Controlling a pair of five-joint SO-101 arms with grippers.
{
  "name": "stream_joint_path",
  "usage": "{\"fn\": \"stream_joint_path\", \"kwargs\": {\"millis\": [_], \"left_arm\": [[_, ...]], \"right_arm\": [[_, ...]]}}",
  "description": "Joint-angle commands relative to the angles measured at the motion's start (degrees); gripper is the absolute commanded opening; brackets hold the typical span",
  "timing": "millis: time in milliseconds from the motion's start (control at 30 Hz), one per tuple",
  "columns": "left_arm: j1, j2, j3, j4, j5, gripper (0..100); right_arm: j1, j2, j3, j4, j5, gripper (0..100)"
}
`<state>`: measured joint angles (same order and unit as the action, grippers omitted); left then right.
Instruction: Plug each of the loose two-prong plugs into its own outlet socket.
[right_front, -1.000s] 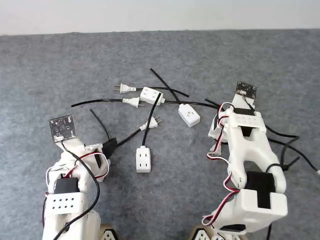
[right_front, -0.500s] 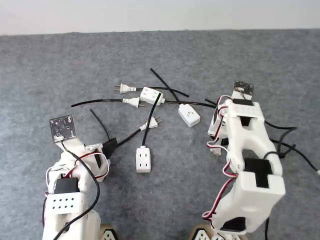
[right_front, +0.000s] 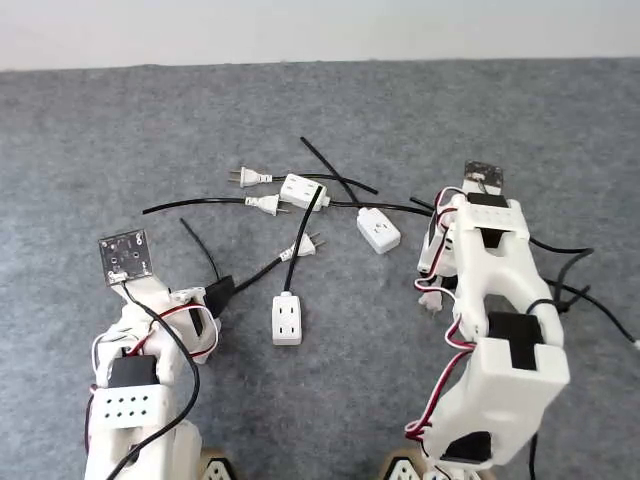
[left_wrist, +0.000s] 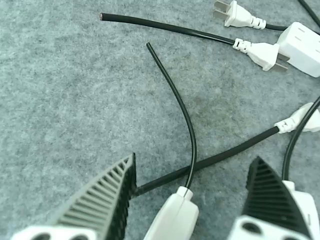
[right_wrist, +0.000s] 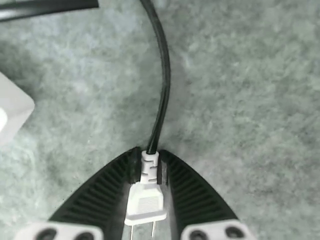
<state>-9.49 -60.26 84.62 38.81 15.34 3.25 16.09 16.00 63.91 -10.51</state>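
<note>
So the right gripper (right_wrist: 148, 157) is clamped on a white two-prong plug (right_wrist: 145, 200). It pinches the plug at the neck where the black cord (right_wrist: 162, 75) comes out, with the prongs pointing back toward the wrist. That's over on the right side of the grey mat (right_front: 120, 120), just beside the right outlet block (right_front: 379, 229). The left gripper (left_wrist: 194, 161) sits at the near left with its jaws wide apart, gripping nothing. A white cord end (left_wrist: 172, 217) with a thin black wire (left_wrist: 187, 120) lies between the jaws, and I can't tell if it's a plug or a socket. Mid-table there's the near outlet block (right_front: 287, 319), its cord running away toward the far outlet block (right_front: 298, 190). Three more plugs lie around there. The far plug (right_front: 248, 178) is just left of the far outlet block. The middle plug (right_front: 265, 204) has its prongs right up against that block's near-left side, but I can't tell if they're actually seated. The near plug (right_front: 305, 245) lies between the near and right blocks, touching neither. On those two blocks the slots face up, bare.
</note>
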Motion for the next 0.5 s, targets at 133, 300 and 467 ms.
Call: {"fn": "stream_joint_path", "kwargs": {"millis": [133, 300, 467], "left_arm": [[-0.35, -0.53, -2.42, 7.21, -10.81, 33], [-2.73, -0.44, -2.59, 7.82, -21.63, 33], [-3.96, -0.26, -1.54, 6.42, -25.14, 33]], "right_arm": [[-7.78, -25.45, 9.32, -0.13, 2.73, 0.9], [-15.43, -40.13, 16.26, -1.71, 7.56, 0.9], [-19.56, -44.79, 20.66, -4.53, 11.25, 0.9]]}}
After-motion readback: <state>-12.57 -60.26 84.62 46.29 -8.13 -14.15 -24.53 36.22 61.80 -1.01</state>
